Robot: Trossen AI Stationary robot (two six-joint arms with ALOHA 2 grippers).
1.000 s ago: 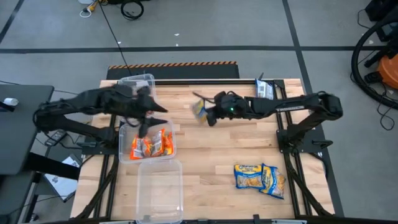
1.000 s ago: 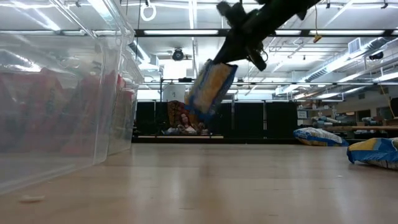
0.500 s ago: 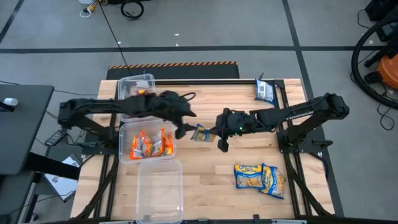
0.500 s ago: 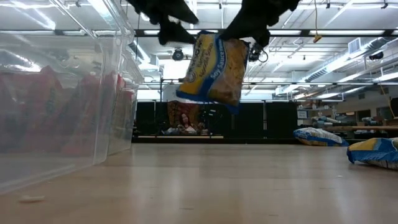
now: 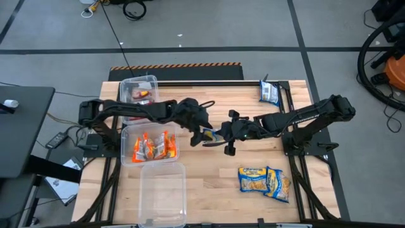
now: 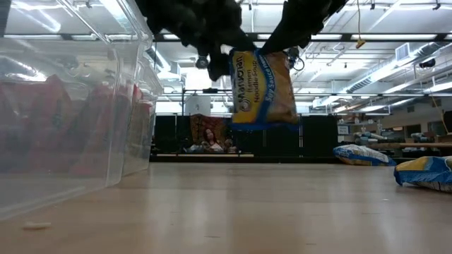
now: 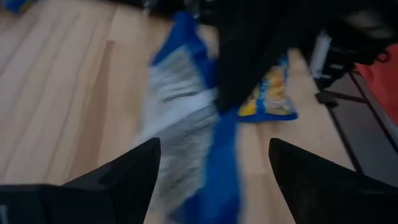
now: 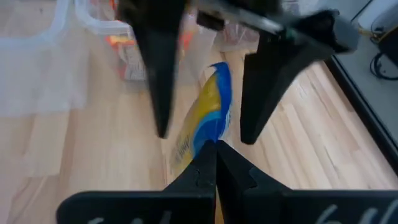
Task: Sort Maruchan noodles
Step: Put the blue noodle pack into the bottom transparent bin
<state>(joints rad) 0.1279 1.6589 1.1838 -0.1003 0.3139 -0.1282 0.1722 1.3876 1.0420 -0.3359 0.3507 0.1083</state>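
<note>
Right gripper [image 5: 219,135] is clamped on a blue-and-yellow noodle packet [image 6: 263,88] hanging mid-table above the wood. Left gripper [image 5: 204,134] has its fingers spread around it from 9 o'clock. Orange packets bin [image 5: 124,152] sits further toward 9; two more packets [image 5: 264,180] at 5 o'clock.

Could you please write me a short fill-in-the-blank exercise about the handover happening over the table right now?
1. The right gripper is shut on a blue-and-yellow noodle packet held ____ the table.
2. The left gripper faces that packet with its fingers ____.
3. The middle clear bin holds ____ packets.
4. Two more blue-and-yellow packets lie on the table nearer the ____ arm.

Missing words: above; open; orange; right
</note>
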